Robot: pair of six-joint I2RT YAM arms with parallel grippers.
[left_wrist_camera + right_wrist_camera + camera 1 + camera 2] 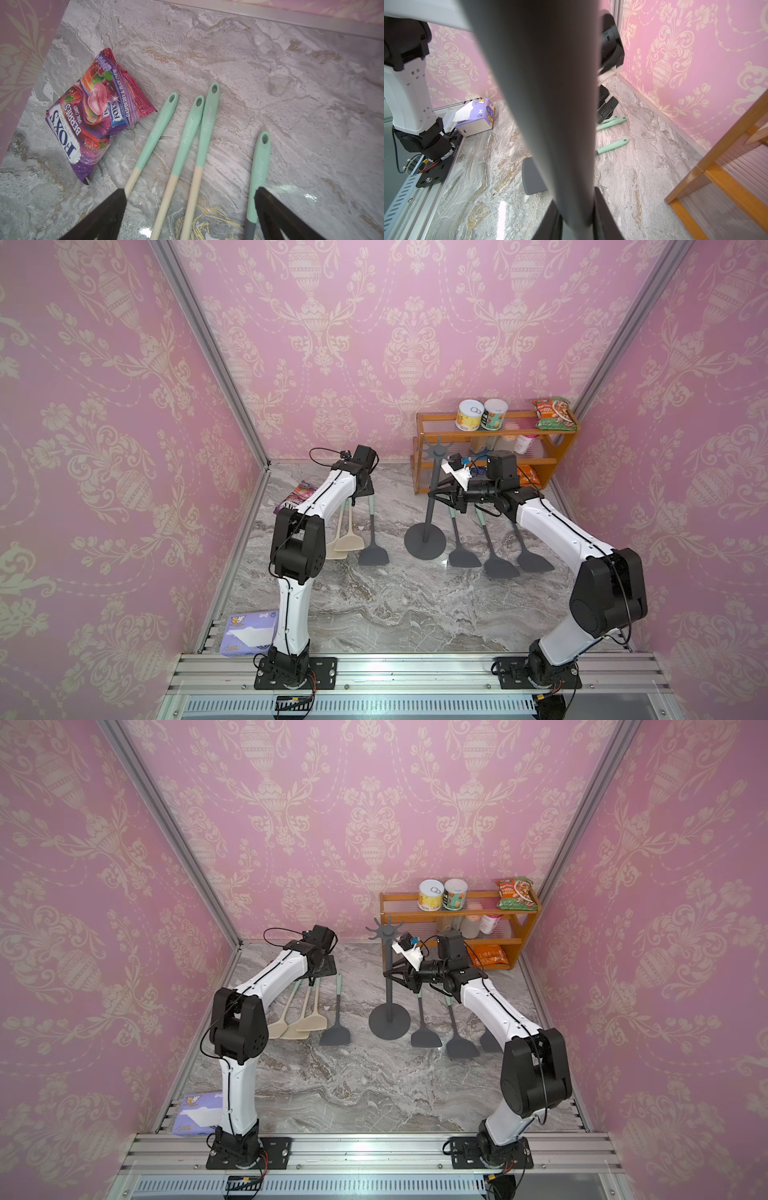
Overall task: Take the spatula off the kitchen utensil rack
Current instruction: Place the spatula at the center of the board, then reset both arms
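The kitchen utensil rack [432, 506] [388, 990] stands right of centre in both top views, nothing hanging from its star of hooks [439, 450]. My right gripper [436, 493] [577, 203] is shut on its pole [546, 93]. A grey spatula [373, 553] [336, 1036] with a mint handle [260, 164] lies flat on the marble table. My left gripper [361, 491] [190, 192] hovers open over the handle ends, one finger [274, 209] beside that mint handle, holding nothing. Beige spatulas [345, 541] [187, 135] lie alongside.
Three more grey spatulas [500, 566] lie right of the rack's disc base [424, 541]. An orange three-tier shelf [494, 423] with cans and packets stands at the back right. A candy bag [93, 112] lies back left, a tissue box [247, 632] front left.
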